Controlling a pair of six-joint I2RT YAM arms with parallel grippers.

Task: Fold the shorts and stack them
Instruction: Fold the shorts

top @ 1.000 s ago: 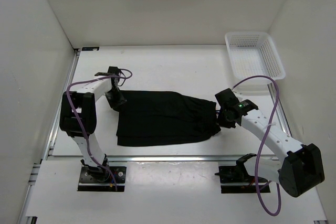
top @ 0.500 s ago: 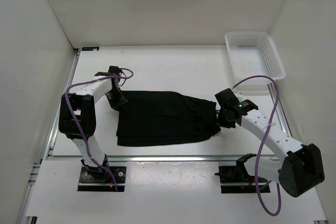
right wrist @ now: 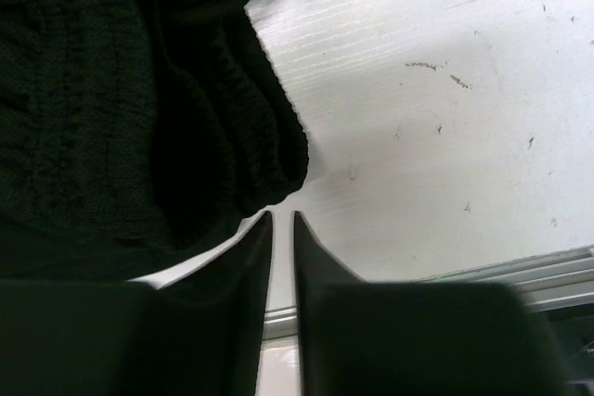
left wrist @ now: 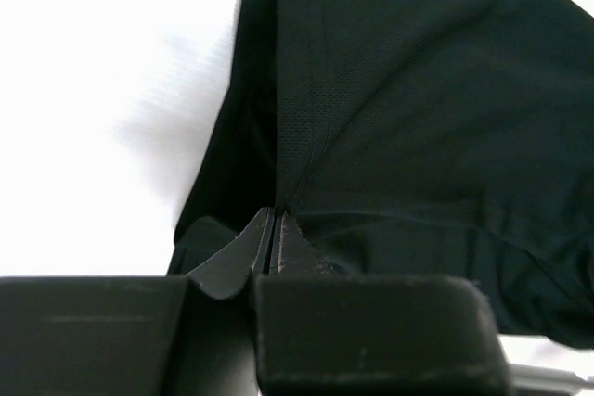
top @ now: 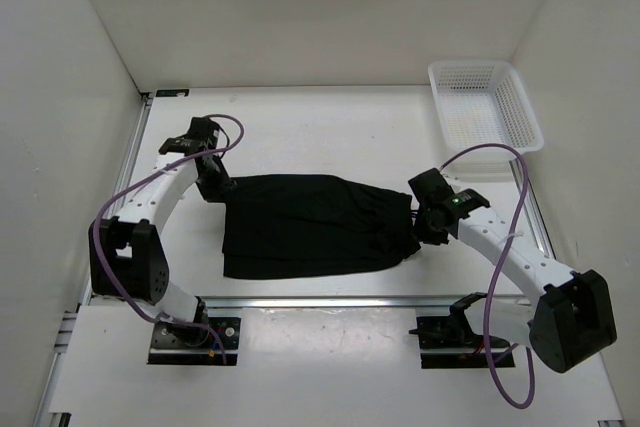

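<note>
Left arm reaches forward along left side of bench [top: 330, 127], elbow bent. Left gripper [top: 218, 187] raised at far-left corner of shorts [top: 310, 227], jaws pressed together, pinching fold of black fabric, which rises taut to tips.
Right arm angled inward from right. Right gripper [top: 424, 225] at gathered waistband end, jaws nearly together, thin slit between, tips just beside fabric edge.
Shorts spread flat mid-bench between both grippers.
White mesh basket [top: 440, 77] in far-right corner, well apart from shorts.
</note>
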